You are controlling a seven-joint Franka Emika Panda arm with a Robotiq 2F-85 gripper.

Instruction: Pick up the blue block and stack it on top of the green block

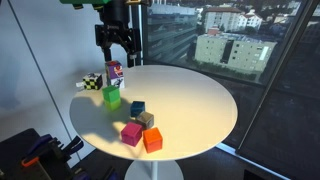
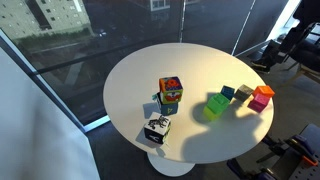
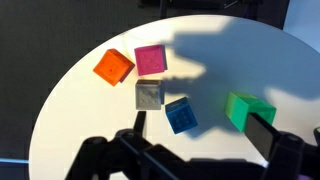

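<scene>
In the wrist view we see our claw [image 3: 198, 123] gaping, empty; the blue block [image 3: 181, 114] shows between its fingers, the green block [image 3: 246, 109] at three o'clock.

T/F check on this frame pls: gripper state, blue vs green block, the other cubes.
1. The gripper is open and empty. True.
2. The blue block is stacked on the green block. False: it rests on the table, apart.
3. The orange cube lies next to the pink cube. True.
4. The checkered cube sits on top of the multicoloured box. False: it is on the table beside the box.
</scene>
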